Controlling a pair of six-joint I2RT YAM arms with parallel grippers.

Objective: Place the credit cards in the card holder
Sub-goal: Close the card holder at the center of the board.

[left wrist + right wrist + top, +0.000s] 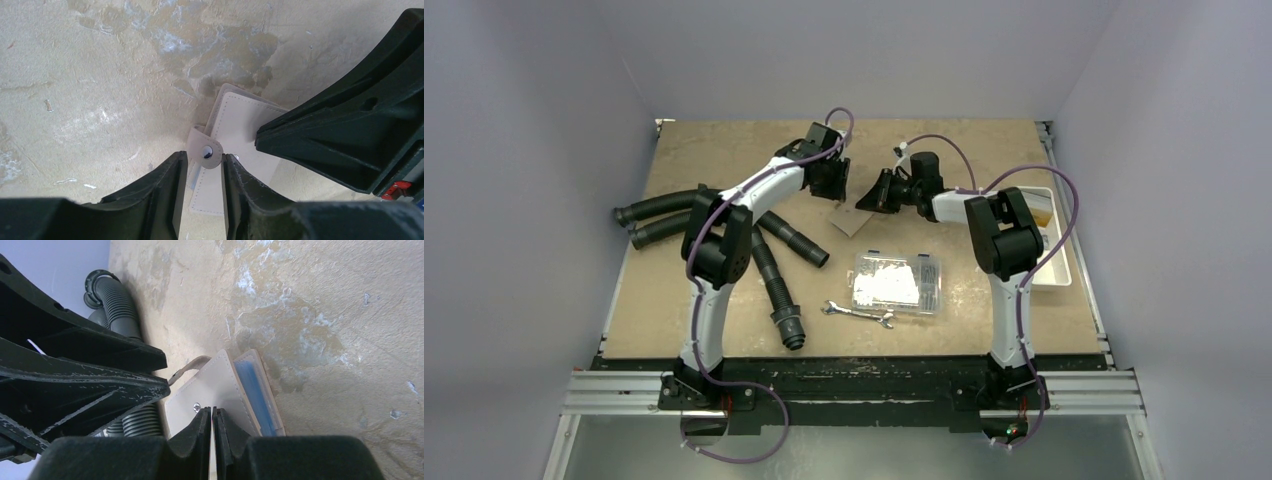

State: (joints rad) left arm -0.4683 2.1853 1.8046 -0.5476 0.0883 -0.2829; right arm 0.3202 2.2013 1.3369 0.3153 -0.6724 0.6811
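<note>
- The card holder (210, 385) lies on the table (325, 315) at the lower middle of the right wrist view, with a pale stitched panel facing up. In the top view it sits between the two arms' tips, in the upper middle of the frame.
- The holder's plastic sleeves show as a light-blue strip along its right edge. How deep any cards sit I cannot tell.
- The right pincer (212, 412) is clenched, its fingers all but meeting, and their tips rest on the panel's face.
- The left pincer (202, 162) has its fingers parted by the width of the snap strap (205, 150), which fills the gap. Whether it squeezes the strap I cannot tell.
- The holder looks light and pliant, so it would likely slide or fold if pushed from one end only. It is best steadied by a panel edge or by the strap.
- The cards are likely thin, stiff and slick. I would take them by an exposed short edge and press them along the pocket, not across it.
</note>
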